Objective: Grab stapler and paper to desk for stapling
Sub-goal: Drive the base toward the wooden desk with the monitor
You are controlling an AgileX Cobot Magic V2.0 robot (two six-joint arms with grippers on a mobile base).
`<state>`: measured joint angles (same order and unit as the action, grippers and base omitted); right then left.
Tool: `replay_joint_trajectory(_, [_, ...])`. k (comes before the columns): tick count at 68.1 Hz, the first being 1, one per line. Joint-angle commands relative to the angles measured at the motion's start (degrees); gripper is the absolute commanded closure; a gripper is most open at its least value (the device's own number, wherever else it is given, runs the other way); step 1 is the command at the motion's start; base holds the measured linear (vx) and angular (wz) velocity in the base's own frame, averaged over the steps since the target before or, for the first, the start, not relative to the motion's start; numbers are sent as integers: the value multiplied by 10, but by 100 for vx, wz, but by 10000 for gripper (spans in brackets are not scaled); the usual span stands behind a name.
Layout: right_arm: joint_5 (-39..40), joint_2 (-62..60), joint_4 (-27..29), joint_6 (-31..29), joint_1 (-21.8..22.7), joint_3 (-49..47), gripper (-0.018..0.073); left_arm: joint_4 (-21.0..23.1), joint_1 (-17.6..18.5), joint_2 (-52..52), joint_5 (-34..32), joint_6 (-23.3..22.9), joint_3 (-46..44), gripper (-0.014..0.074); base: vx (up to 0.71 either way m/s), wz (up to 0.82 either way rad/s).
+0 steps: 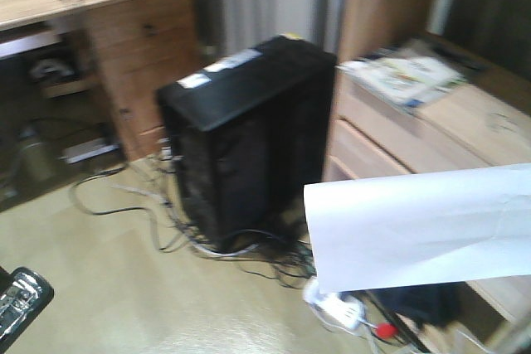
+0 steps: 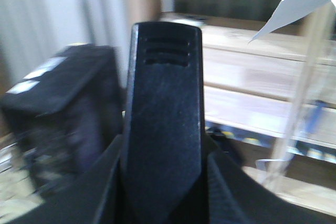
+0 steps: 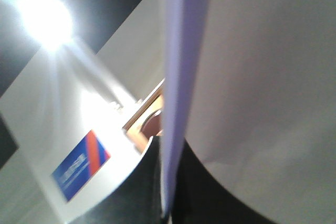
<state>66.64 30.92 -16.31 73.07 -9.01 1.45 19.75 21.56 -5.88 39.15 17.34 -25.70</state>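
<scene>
Stapler (image 2: 163, 119) clamped in left claw (image 2: 163, 192), paper (image 1: 423, 225) pinched by one edge in right claw (image 3: 168, 198), bench (image 1: 33, 10) away at eleven o'clock; likely risk of paper flapping loose or creasing mid-swing.

All blurred; light (image 3: 44, 19) glares in rt wrist.

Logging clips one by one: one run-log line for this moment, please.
left fingers: clamp stapler | right fingers: clamp paper, sheet aloft | neither set down | ahead: black computer tower on floor
</scene>
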Motion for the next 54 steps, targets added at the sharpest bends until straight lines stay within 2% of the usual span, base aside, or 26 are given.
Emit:
replay_joint_trajectory(1, [83, 1, 7, -7, 1, 13, 561, 16, 0, -6, -68, -1, -16, 603, 13, 70])
replay_joint_trajectory(54, [83, 1, 7, -7, 1, 13, 561, 16, 0, -6, -68, -1, -16, 603, 14, 69])
